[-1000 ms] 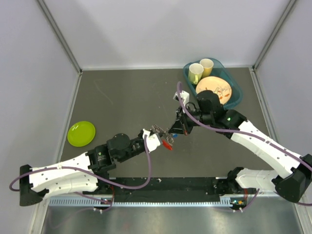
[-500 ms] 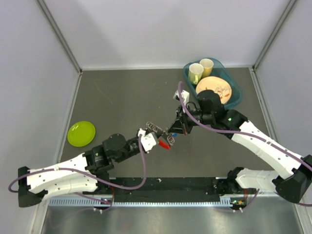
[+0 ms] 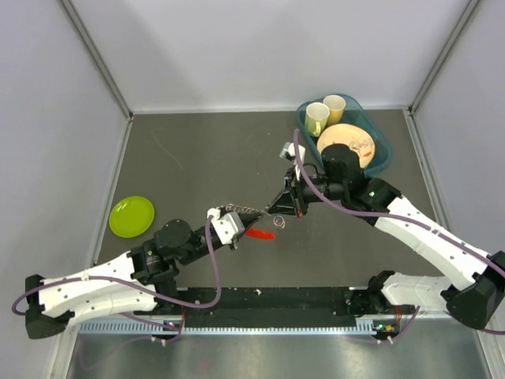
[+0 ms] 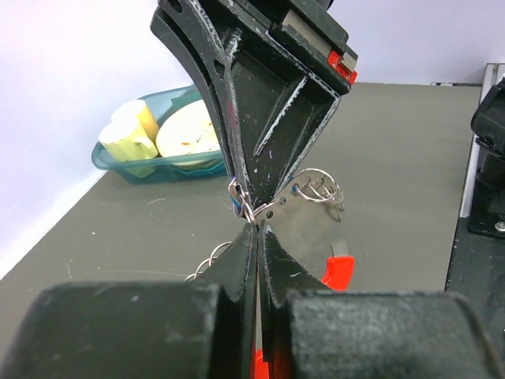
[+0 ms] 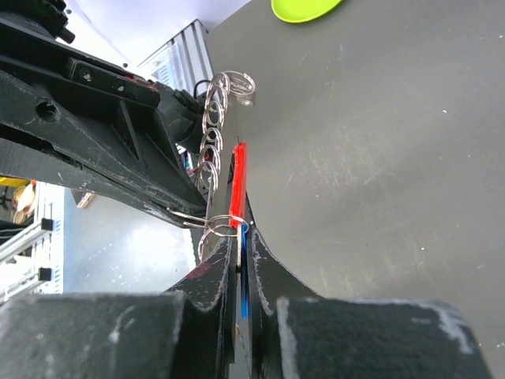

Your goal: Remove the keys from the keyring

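The keyring (image 5: 223, 226), a long silver wire coil, hangs above the table middle between my two grippers, whose tips almost touch. My right gripper (image 5: 239, 241) (image 3: 274, 212) is shut on the holed edge of a thin sheet, by a bit of blue, and only that thin edge shows between the fingers. Opposite it, my left gripper (image 4: 259, 229) (image 3: 254, 218) is shut on the keyring (image 4: 246, 207) wire. The sheet, with a red lower edge, dangles from the coil just below the grippers. The coil trails back along the left fingers.
A green plate (image 3: 132, 215) lies at the table's left edge. At the back right stands a teal basin (image 3: 382, 161) holding two yellow cups (image 3: 317, 118) and an orange plate (image 3: 347, 142). Grey walls close off the left, right and back.
My left gripper has risen a little and tilted. The red edge has swung lower and flatter. The right gripper has barely moved.
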Robot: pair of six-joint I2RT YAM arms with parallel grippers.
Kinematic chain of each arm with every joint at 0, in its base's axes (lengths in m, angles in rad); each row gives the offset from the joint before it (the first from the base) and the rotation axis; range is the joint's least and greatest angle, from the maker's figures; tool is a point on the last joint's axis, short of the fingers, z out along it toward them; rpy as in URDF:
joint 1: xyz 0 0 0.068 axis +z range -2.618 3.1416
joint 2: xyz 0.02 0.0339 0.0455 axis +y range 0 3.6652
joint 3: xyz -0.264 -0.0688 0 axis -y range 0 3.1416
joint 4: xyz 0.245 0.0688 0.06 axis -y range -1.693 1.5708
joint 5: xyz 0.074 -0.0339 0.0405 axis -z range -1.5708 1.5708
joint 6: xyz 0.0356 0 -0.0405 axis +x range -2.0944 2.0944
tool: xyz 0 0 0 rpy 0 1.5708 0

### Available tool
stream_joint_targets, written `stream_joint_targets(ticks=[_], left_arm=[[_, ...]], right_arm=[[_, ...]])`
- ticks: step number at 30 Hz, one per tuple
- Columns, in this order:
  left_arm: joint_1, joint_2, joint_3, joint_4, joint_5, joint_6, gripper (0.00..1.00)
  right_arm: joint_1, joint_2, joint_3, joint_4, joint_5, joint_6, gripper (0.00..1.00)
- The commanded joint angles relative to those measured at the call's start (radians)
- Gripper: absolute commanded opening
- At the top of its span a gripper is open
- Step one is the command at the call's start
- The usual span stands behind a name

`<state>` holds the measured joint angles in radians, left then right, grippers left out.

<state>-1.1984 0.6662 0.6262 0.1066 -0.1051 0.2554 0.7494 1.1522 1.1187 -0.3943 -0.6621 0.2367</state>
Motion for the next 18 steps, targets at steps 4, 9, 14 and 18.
stream_joint_targets(ticks=[4,9,14,18], left_arm=[[-0.010,-0.034,0.006,0.185,0.090,-0.048,0.00],[-0.009,-0.028,0.004,0.185,0.085,-0.044,0.00],[-0.010,-0.028,0.004,0.171,0.099,-0.042,0.00],[-0.010,-0.034,0.004,0.166,0.100,-0.045,0.00]], right_arm=[[-0.028,-0.016,-0.043,0.101,0.012,0.030,0.00],[-0.030,-0.057,-0.057,0.103,0.032,0.009,0.12],[-0.028,-0.135,-0.069,0.107,0.075,-0.091,0.31],[-0.028,-0.207,-0.100,0.144,0.073,-0.203,0.38]])
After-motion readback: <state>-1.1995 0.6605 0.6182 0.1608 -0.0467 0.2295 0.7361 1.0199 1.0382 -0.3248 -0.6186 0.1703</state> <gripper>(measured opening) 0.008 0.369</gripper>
